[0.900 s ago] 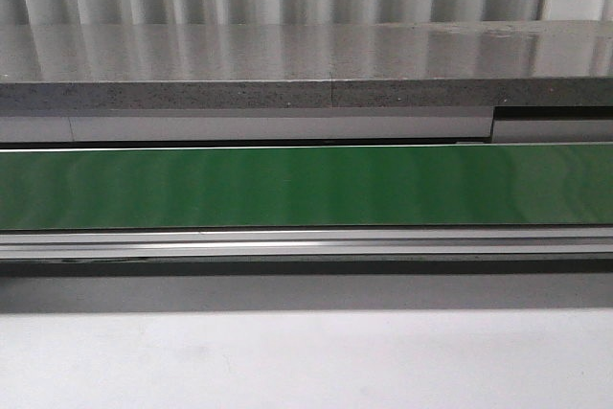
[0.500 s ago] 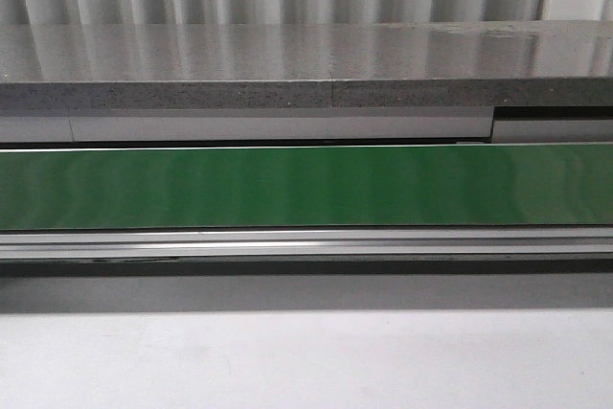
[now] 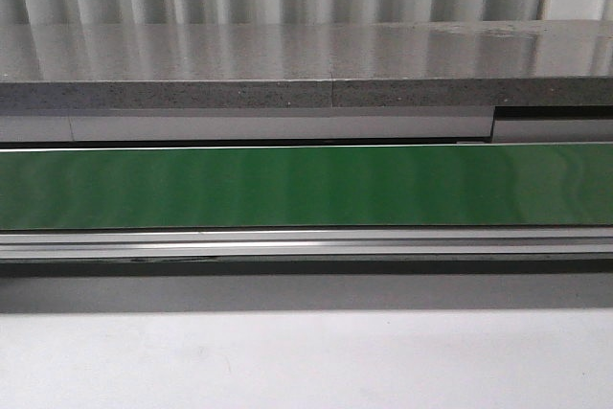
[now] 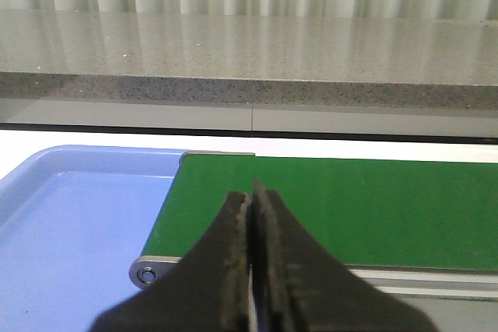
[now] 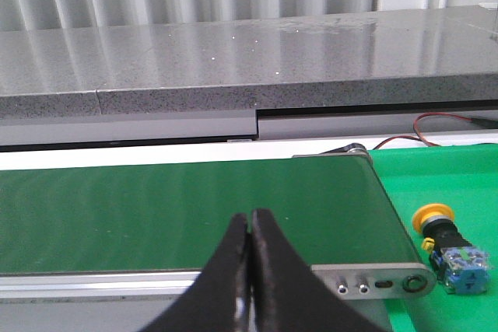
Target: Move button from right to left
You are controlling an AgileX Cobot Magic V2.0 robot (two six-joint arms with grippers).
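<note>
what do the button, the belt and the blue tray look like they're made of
Button: likely plastic, matte yellow cap, black body, translucent-looking blue-grey block. Belt: probably rubber or PVC, smooth green with soft sheen. Blue tray: apparently moulded plastic, satin surface, rounded rim.

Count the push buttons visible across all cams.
1. The button shows only in the right wrist view, lying on its side on the green mat just past the conveyor belt end. Front and left wrist views show none; others could sit outside the frames.
</note>
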